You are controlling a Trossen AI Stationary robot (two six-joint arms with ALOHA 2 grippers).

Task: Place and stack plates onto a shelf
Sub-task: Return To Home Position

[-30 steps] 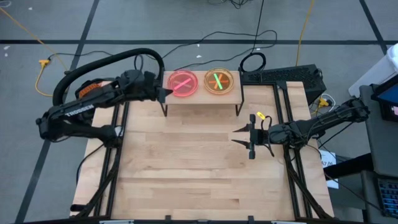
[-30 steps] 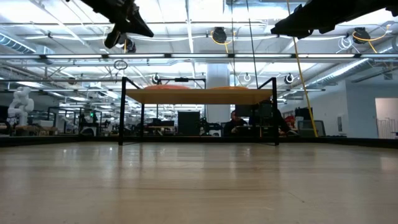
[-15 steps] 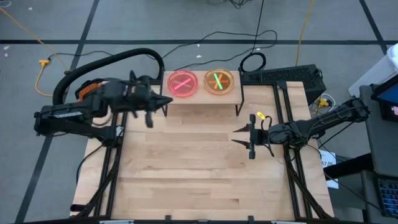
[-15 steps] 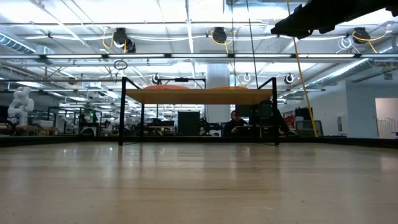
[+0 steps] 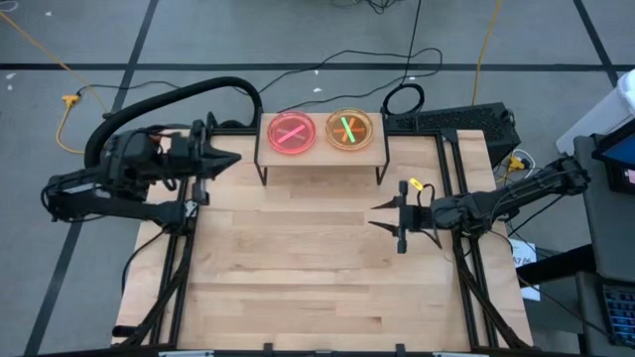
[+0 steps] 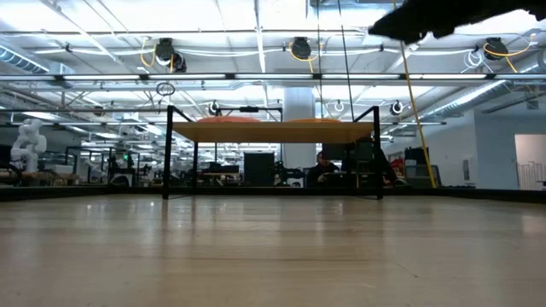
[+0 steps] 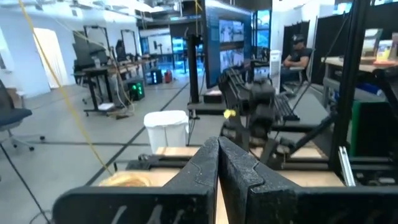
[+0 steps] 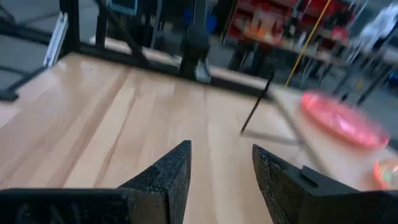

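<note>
Two stacks of plates rest on the shelf (image 5: 322, 149) at the table's far edge: a pink stack (image 5: 292, 133) on its left half and an orange stack with a green streak (image 5: 349, 130) on its right half. In the right wrist view the pink stack (image 8: 342, 121) and the orange stack (image 8: 388, 171) both show. My left gripper (image 5: 236, 159) is shut and empty, left of the shelf over the table's left edge, and shows shut in its own wrist view (image 7: 217, 163). My right gripper (image 5: 375, 218) is open and empty above the table's right part, nearer than the shelf.
The shelf stands on thin black legs (image 6: 168, 153), with open room under the board (image 6: 273, 130). Bare wooden tabletop (image 5: 298, 268) spreads out in front of it. Cables lie on the floor beyond the table. People sit far off in the room (image 6: 322, 166).
My left gripper has drawn back from the shelf's left end beside the pink stack toward the table's left edge, turning as it went, and has left the low view. The plates and my right arm have stayed where they were.
</note>
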